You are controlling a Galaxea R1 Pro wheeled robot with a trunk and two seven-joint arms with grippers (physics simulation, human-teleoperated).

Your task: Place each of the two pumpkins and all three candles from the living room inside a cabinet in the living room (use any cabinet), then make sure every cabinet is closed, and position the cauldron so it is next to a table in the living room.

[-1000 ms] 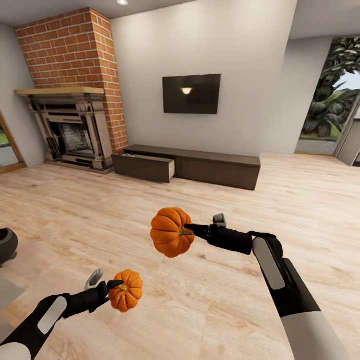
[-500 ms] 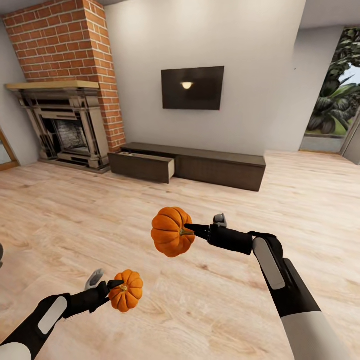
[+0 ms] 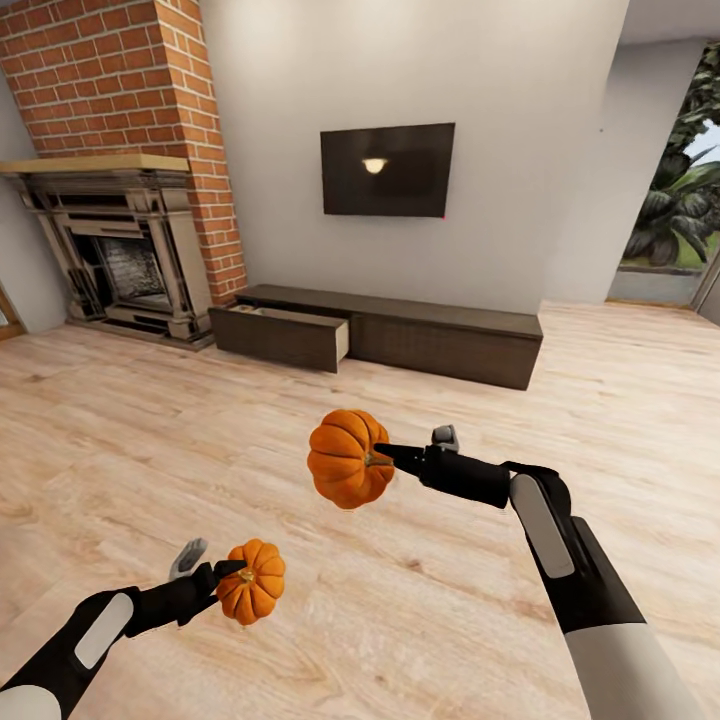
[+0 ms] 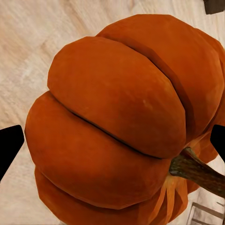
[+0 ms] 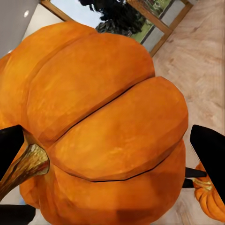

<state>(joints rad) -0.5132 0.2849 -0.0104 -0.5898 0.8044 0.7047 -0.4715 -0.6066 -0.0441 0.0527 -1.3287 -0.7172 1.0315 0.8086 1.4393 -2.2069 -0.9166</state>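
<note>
My left gripper is shut on a small orange pumpkin, held low over the floor; up close the same pumpkin sits between the black fingertips. Higher and further forward, my right gripper is shut on the second pumpkin, whose ribbed body shows between its fingers. The long dark-brown cabinet stands against the far wall. Its left drawer is pulled open, showing a pale inside. The candles, the cauldron and the table are out of view.
A brick fireplace stands at the far left beside the cabinet. A dark TV hangs above it. A glass door with plants behind is at the right. Wooden floor stretches between me and the cabinet.
The whole view has shifted: the cabinet and fireplace look closer and the black pot at the left edge has left the picture. Both arms keep their pose, each still holding its pumpkin.
</note>
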